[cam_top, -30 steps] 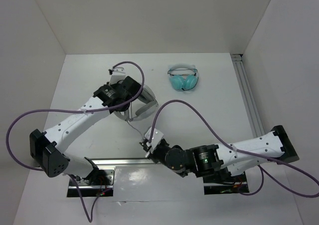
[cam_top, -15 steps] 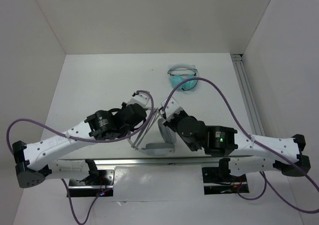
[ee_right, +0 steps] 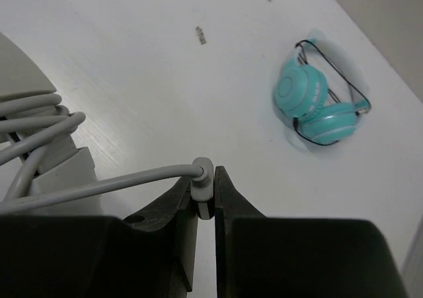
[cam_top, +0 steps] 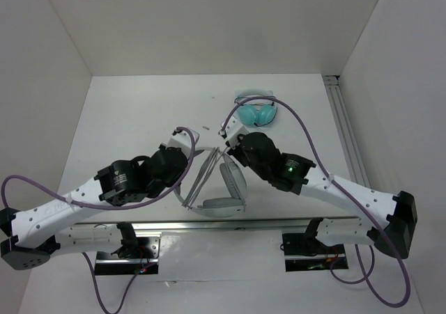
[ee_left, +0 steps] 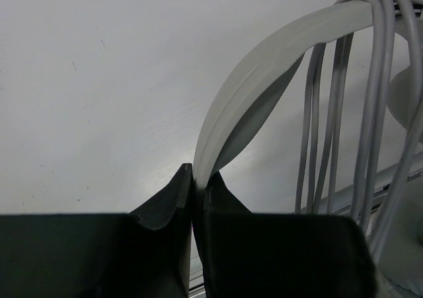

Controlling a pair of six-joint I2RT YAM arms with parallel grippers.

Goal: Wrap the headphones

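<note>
Left end effector [ee_left: 197, 181] pinched tight on headband [ee_left: 264, 67]. Right end effector [ee_right: 205, 182] clamped on cable plug [ee_right: 202, 168]. Headphones [cam_top: 233, 182] centre of top view, between arms. Cable [ee_left: 330, 126] looped several times over headband.

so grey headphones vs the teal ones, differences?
The grey headphones are bigger, the teal headphones smaller. Grey ones: left gripper shut on the headband, right gripper on the cable plug; teal ones lie free on the table. Grey cable loops the headband; teal's is wound around its headphones. Both are corded.
</note>
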